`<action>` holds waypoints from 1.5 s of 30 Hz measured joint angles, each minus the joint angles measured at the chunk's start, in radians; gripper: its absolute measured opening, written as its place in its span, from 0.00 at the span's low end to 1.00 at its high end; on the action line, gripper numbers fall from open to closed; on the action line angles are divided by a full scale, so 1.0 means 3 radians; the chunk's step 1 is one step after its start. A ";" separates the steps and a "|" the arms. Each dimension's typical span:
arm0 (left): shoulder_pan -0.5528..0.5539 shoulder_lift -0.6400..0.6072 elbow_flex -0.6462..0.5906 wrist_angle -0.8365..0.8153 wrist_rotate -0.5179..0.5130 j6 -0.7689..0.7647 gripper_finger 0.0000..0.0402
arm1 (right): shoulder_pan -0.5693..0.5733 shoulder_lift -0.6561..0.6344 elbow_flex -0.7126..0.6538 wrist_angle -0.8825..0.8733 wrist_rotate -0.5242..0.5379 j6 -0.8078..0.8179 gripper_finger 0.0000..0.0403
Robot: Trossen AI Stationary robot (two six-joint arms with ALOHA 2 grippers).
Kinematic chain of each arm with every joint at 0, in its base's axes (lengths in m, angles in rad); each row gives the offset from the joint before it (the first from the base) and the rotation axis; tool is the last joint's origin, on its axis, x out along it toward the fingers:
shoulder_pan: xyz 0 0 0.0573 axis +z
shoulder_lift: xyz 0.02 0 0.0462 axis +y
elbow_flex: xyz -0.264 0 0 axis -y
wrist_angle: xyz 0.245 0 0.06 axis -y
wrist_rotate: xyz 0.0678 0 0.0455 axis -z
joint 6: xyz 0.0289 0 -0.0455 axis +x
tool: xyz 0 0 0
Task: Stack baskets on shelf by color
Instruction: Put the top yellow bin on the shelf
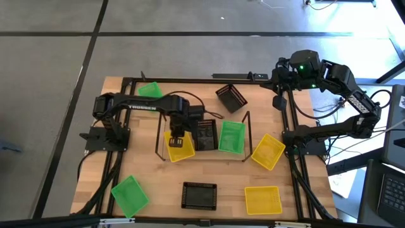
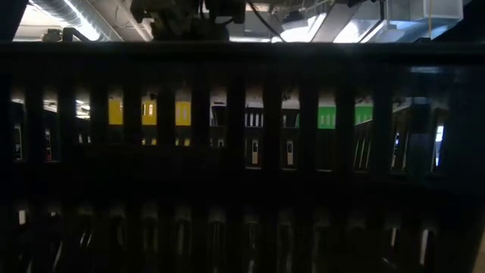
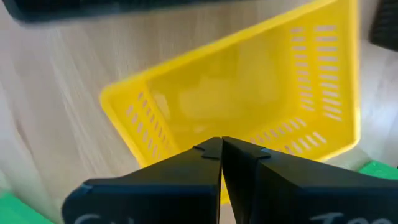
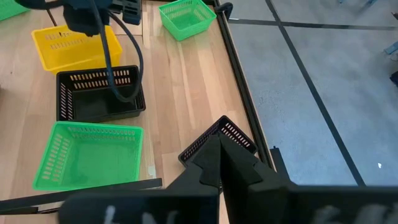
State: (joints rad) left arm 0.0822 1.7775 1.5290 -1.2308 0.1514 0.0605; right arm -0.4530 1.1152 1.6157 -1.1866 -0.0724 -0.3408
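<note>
the left gripper (image 3: pixel 221 146) sits over the shelf (image 1: pixel 190 159), its fingers pressed together at the near rim of a yellow basket (image 3: pixel 249 106) on the shelf's left end; whether the rim is pinched cannot be told. a black basket (image 1: pixel 205 135) and a green basket (image 1: pixel 231 137) lie beside it on the shelf. the right gripper (image 4: pixel 219 144) waits closed and empty at the table's far right corner, near another black basket (image 1: pixel 231 98). other baskets lie scattered on the table (image 1: pixel 158 190).
</note>
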 joint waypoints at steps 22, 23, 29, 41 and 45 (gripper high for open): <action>0.0001 0.0061 -0.0183 -0.0065 -0.0122 -0.0458 0.00 | 0.0000 0.0000 0.0000 0.0000 0.0000 0.0000 0.00; 0.0003 0.0073 -0.0183 -0.0064 -0.0123 -0.0457 0.00 | 0.0000 0.0000 0.0000 0.0000 0.0000 0.0000 0.00; 0.0014 0.0120 -0.0183 -0.0051 -0.0324 -0.0455 0.00 | 0.0000 0.0000 0.0000 0.0001 0.0000 0.0000 0.00; 0.0186 0.0125 -0.0183 -0.0051 -0.0693 -0.0390 0.00 | 0.0000 0.0000 0.0000 0.0003 0.0000 -0.0001 0.00; 0.0254 0.0125 -0.0183 -0.0051 -0.0810 -0.0348 0.00 | 0.0000 0.0000 0.0000 0.0003 0.0000 -0.0001 0.00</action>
State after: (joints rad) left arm 0.1585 1.8149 1.4742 -1.2461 -0.0914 -0.0439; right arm -0.4530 1.1152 1.6157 -1.1858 -0.0723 -0.3412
